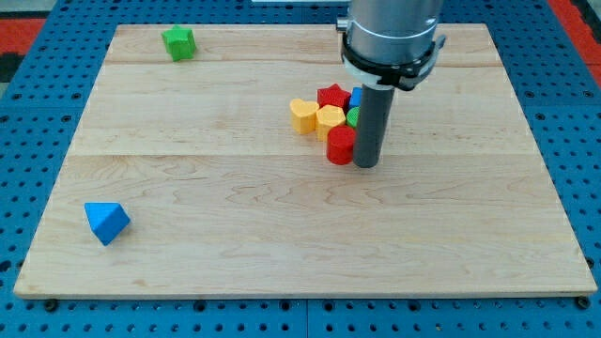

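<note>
My tip (366, 164) rests on the board just right of a red cylinder block (340, 145), touching or nearly touching it. Behind that block sits a tight cluster: a yellow heart-like block (302, 115), a yellow hexagon block (330, 119), a red star block (332, 96), a small green block (353, 117) and a blue block (356, 97), the last two partly hidden by the rod. A green block (178, 42) lies alone near the view's top left. A blue triangular block (106, 222) lies alone at the view's lower left.
The wooden board (235, 244) lies on a blue pegboard surface (28, 113). The arm's grey body (390, 38) hangs over the board's top middle-right and hides what is behind it.
</note>
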Available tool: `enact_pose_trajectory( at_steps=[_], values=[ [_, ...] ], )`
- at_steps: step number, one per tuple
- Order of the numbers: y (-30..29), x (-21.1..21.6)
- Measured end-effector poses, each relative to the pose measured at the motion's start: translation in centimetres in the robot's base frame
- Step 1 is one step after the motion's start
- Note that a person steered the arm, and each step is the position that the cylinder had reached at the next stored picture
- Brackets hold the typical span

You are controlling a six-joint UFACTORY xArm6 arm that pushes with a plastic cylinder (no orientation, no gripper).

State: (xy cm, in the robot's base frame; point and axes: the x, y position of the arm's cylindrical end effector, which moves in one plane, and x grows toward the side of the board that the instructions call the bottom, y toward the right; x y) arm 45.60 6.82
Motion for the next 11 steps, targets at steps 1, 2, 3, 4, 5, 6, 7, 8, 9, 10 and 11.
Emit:
enact_pose_trajectory(
  at_steps=[1, 2, 3, 4, 5, 6, 7, 8, 9, 10, 11],
  values=[
    [-0.9, 0.0],
    [-0.8, 1.3],
    [-5.2, 5.7],
    [-12.4, 10.7],
    [-18.6, 14.9],
    [-25.3, 15.0],
    [-28.6, 13.8],
    [-29.5, 11.7],
    [-29.4, 7.8],
    [-29.3, 5.4],
    [-27.2, 4.1]
  ],
)
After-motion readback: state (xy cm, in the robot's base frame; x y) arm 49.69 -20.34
